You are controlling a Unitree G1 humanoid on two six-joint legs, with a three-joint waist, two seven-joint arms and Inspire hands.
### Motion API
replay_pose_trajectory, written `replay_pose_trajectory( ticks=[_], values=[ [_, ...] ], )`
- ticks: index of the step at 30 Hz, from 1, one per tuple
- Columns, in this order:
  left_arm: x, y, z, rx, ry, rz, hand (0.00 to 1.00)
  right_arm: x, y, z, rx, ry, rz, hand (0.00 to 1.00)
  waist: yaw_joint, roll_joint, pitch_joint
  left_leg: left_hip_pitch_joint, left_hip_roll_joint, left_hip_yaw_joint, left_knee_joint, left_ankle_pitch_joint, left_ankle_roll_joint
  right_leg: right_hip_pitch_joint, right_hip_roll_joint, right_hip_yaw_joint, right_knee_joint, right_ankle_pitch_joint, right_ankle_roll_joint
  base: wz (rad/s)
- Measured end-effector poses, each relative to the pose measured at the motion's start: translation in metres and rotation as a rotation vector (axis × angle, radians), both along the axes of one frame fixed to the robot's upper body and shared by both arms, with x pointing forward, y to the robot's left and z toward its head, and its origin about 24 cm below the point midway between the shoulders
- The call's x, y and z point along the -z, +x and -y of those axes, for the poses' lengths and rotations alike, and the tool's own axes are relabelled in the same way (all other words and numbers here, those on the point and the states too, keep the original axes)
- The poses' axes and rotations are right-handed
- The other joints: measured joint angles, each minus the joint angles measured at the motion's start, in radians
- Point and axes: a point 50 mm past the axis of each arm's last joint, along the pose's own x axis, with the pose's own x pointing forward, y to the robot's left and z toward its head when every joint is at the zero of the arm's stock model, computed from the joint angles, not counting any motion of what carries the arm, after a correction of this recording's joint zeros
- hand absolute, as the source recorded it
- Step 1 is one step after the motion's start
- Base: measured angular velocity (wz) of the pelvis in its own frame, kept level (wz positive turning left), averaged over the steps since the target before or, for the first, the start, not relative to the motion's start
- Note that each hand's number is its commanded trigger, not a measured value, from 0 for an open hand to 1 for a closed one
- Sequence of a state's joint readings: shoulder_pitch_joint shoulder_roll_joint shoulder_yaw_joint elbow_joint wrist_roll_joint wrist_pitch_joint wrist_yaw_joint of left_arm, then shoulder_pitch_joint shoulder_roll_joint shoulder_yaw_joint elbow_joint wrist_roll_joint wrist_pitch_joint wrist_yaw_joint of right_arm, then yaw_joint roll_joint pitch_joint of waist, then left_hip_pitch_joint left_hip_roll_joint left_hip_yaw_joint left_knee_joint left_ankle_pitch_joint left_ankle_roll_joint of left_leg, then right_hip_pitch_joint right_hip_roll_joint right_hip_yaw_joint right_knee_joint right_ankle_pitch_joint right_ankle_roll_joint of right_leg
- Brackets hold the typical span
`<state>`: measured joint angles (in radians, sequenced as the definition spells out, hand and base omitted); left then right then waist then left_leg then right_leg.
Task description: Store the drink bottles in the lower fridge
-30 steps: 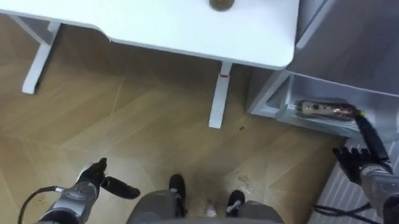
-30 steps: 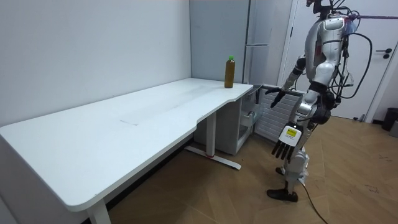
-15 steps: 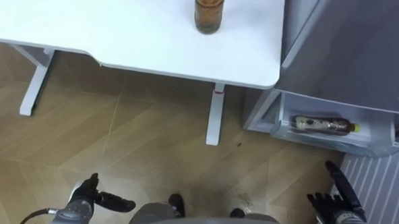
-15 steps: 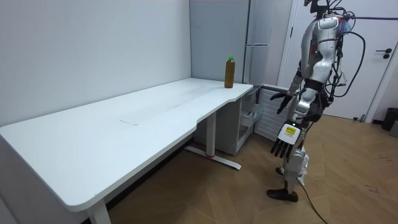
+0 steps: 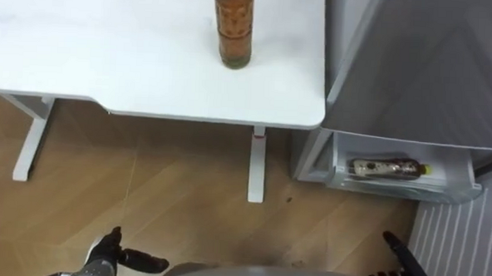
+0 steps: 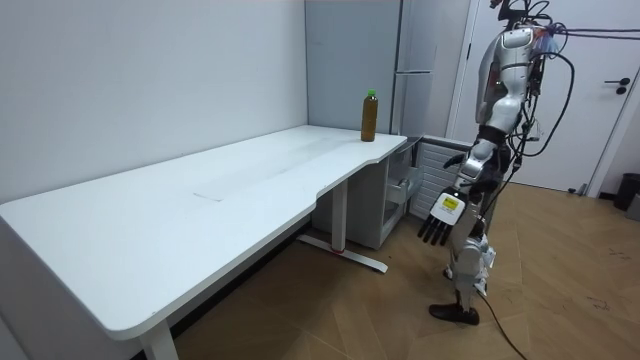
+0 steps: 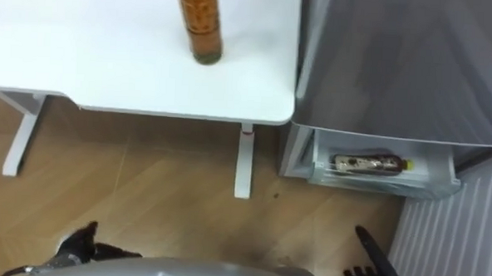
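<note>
A brown drink bottle (image 5: pixel 234 29) stands upright near the right end of the white table (image 5: pixel 107 74); the room view shows its green cap (image 6: pixel 369 116). A second bottle (image 5: pixel 386 168) lies on its side in the open lower fridge drawer (image 5: pixel 443 190), under the grey fridge (image 5: pixel 424 71). My left hand (image 5: pixel 109 253) hangs low at the lower left, open and holding nothing. My right hand (image 5: pixel 407 268) is low at the lower right, fingers straight, apart from the drawer and below it. I stand upright in front of the table's end and the fridge.
A white table leg (image 5: pixel 256 165) stands on the wooden floor just left of the drawer. A white ribbed radiator (image 5: pixel 466 239) fills the lower right beside my right hand.
My right hand has drawn back from the drawer and dropped to my side. I have straightened up, so the view now takes in more of the table and the standing bottle.
</note>
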<state>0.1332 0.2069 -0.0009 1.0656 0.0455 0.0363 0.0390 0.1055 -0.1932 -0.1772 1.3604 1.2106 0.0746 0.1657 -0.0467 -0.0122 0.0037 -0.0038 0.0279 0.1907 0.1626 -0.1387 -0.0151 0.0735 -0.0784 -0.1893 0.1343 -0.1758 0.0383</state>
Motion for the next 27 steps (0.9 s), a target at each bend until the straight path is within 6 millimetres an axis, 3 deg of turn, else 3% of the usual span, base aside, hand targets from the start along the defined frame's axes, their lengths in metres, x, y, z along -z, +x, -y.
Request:
replay_pose_trajectory(
  ticks=[5,6,9,13,27],
  values=[
    [0.002,-0.006,0.002,0.003,0.002,-0.019,0.0,0.003,-0.013,-0.009,-0.12,0.009,-0.074,0.0,-0.008,-0.004,0.0025,0.032,0.0,0.003,-0.004,-0.006,-0.001,0.025,0.0,0.013,0.0,-0.007,0.002,-0.05],
    [0.003,-0.009,0.004,-0.007,0.004,-0.023,0.0,0.003,-0.017,-0.01,-0.175,0.004,-0.103,0.0,-0.015,-0.005,0.0056,0.042,-0.001,0.001,-0.004,-0.01,-0.001,0.034,0.0,0.011,0.001,-0.009,0.003,0.0],
    [0.004,-0.011,0.005,-0.008,0.014,-0.03,0.0,0.004,-0.022,-0.012,-0.342,-0.007,-0.178,0.0,-0.027,-0.006,0.0042,0.042,-0.002,-0.002,-0.002,-0.011,-0.001,0.037,-0.001,0.009,0.001,-0.011,0.003,0.0],
    [0.005,-0.012,0.008,0.012,0.015,-0.045,0.0,0.005,-0.019,-0.012,-0.629,-0.042,-0.257,0.0,-0.025,-0.009,0.0018,0.046,-0.002,0.002,-0.002,-0.011,-0.001,0.038,-0.001,0.012,0.002,-0.011,0.003,0.0],
    [0.005,-0.012,0.009,0.01,0.024,-0.05,0.0,0.003,0.005,-0.007,-0.913,-0.143,-0.298,0.0,0.0,-0.015,0.0016,0.052,-0.002,-0.001,-0.002,-0.018,0.0,0.042,-0.001,0.021,0.001,-0.012,0.004,-0.01]
  ],
)
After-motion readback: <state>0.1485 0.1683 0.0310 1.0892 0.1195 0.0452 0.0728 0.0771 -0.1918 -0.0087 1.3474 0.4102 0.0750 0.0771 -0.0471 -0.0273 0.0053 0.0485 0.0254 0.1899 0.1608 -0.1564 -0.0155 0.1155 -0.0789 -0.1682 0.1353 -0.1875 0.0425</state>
